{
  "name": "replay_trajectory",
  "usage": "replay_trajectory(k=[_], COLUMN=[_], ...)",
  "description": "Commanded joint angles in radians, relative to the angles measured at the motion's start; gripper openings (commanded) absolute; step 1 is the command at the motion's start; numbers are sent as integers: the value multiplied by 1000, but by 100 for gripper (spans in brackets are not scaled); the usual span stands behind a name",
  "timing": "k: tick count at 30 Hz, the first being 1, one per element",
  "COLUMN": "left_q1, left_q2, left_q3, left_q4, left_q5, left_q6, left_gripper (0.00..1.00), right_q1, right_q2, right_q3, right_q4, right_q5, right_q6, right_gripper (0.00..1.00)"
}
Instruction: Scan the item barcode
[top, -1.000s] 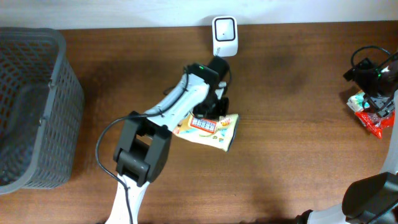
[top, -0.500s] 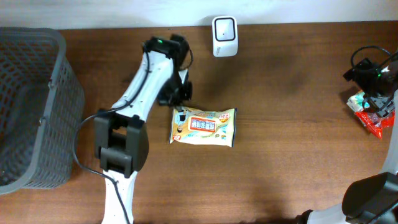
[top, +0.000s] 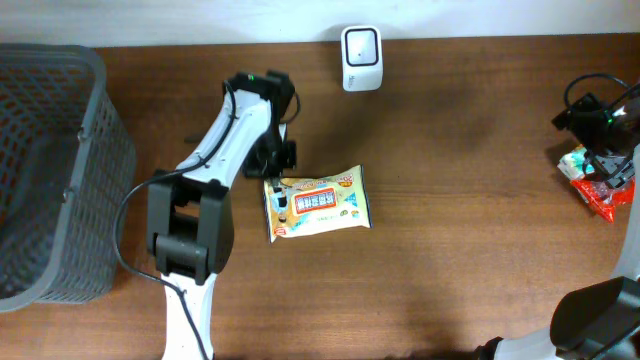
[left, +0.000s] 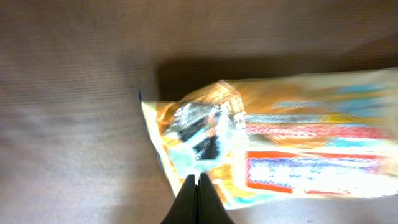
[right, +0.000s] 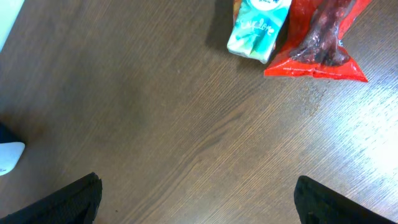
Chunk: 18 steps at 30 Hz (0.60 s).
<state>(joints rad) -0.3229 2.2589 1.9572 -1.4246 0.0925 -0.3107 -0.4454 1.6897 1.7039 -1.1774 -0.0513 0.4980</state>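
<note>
The left pincer (top: 277, 172) is pressed together, its two fingers (left: 188, 208) meeting w/ no gap, and nothing shows between them. The snack pack (top: 318, 203) lies flat on the table (top: 450, 260), printed side up, right at this pincer's tips. In the wrist cam the tips sit over one long edge of the pack, close to its crimped end. Whether they touch the foil or only hover over it cannot be told, as the pic is blurred. In the overhead view the pack stretches away from the pincer toward the right, a bit tilted. The scanner (top: 360, 58), a small white box, stands at the table's far edge, beyond the pincer and to its right, well apart from the pack. The grey basket (top: 55, 170) is far off on the pincer's other side, i.e. the left. The right pincer (right: 198, 182) is spread wide and holds nothing, above bare wood. Ahead of it lie a red pkt (right: 320, 46) and a teal pkt (right: 257, 25), just beside each other and well apart from its fingers.
</note>
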Motion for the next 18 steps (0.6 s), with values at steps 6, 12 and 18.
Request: replay_trajectory(k=[6,12,18], left_q1=[-8,-7,2], left_q2=[-82,-82,-82], left_q3=[211,74,-207], left_q4=[-135,-100,100], left_q5=[-33,-77,87], left_q6=[-11,-42,-32], left_gripper=[14,99,99], right_q1=[1,1,1], right_q2=[2,2,2], right_q3=[0,0,0], right_q4=[0,0,0], right_q5=[-1,-1,-1], right_q6=[5,5,5], right_gripper=[99,99,99])
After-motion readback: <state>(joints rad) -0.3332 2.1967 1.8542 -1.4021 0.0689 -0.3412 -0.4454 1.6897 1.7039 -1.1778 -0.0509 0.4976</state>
